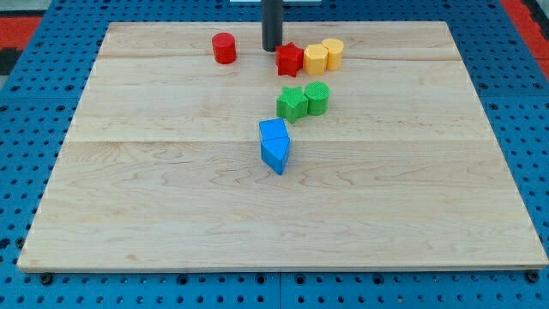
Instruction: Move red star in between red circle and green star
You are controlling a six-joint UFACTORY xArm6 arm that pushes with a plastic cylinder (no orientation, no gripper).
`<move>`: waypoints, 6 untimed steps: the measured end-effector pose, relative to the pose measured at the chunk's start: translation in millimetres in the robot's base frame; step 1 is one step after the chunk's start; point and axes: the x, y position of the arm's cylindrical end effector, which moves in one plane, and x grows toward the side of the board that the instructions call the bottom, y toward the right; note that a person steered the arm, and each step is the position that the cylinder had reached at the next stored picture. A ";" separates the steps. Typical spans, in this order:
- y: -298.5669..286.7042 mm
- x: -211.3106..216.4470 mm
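Red star [290, 59], red circle [224, 48]; yellow pair [323, 57]; green pair [303, 101]; blue blocks [274, 145]; pale wood board [171, 197].

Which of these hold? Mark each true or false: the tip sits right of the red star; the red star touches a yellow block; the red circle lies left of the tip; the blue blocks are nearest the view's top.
1. My tip sits to the view's right of the red star. False: it is just to the star's left.
2. The red star touches the yellow star. True.
3. The red circle lies to the view's left of my tip. True.
4. The blue blocks are nearest the view's top. False: they lie lowest, below the green star.
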 end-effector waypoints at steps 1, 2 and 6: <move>56.9 -9.4; 62.7 18.1; 16.0 48.0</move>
